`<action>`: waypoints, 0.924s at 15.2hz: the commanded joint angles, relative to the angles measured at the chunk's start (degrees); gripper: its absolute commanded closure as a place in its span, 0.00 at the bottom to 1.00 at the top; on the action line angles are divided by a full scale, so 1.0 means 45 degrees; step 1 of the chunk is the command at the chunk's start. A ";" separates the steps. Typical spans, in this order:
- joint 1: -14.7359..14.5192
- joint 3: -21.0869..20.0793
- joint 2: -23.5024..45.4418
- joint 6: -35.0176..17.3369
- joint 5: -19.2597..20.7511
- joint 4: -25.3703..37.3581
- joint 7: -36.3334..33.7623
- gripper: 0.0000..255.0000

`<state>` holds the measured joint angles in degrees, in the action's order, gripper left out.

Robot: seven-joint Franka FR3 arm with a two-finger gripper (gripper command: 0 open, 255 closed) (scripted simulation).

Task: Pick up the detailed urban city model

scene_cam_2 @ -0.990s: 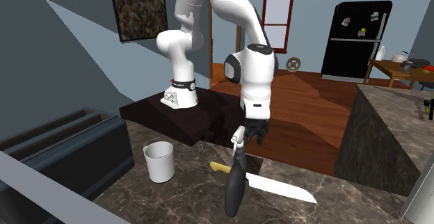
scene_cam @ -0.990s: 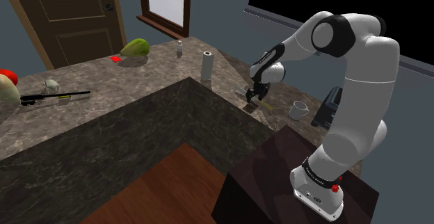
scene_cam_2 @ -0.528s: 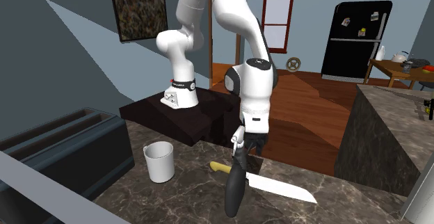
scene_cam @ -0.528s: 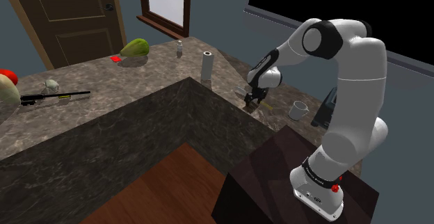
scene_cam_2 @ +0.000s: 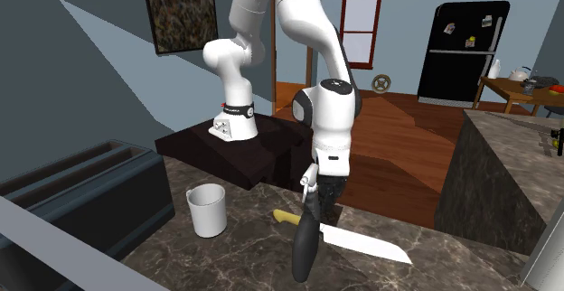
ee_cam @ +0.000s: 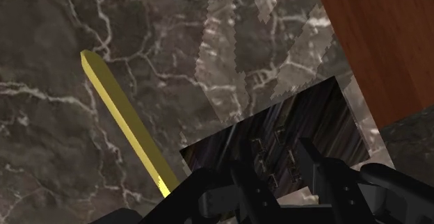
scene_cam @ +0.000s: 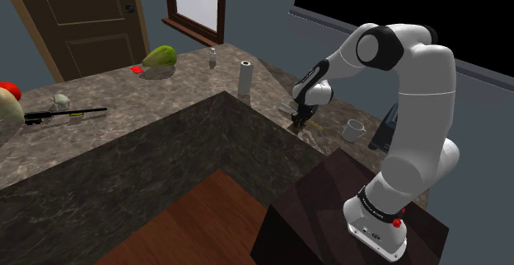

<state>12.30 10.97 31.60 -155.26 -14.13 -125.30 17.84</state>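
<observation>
Wrist view. A: How does the claw stand?
B: Released. Both black fingers are apart with a gap between them. The city model sits right under and between them. It has a dark, ribbed surface. Cannot tell if either finger touches it.
A: What's beside it?
B: A yellow knife handle lies flat on the dark marbled worktop, just beside the model and running aslant past the claw. A strip of red-brown wood floor shows beyond the worktop's edge.
A: Second exterior view?
B: The claw points straight down, low over the worktop. The model reads as a thin dark slab lying flat on the worktop under the claw. The knife lies in front of it, white blade toward that view's right. A white cup stands upright, apart on that view's left, near the dark stand.
A: Shoulder view?
B: The arm is bent over, with the claw down at the worktop's edge. The cup is to that view's right. A white roll stands upright, well apart to the left. The model is too small there to make out.
</observation>
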 commanded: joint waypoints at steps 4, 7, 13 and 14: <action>0.0010 -0.0003 -0.0001 -0.0023 -0.0006 -0.0036 0.0014 1.00; -0.0131 0.0178 -0.0500 0.0336 0.0167 -0.0176 -0.0113 1.00; -0.0395 0.0526 -0.1470 0.1093 0.0557 -0.0383 -0.0394 1.00; -0.0436 0.0581 -0.1629 0.1223 0.0627 -0.0407 -0.0443 1.00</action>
<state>10.43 13.34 24.86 -150.41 -11.59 -127.19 15.98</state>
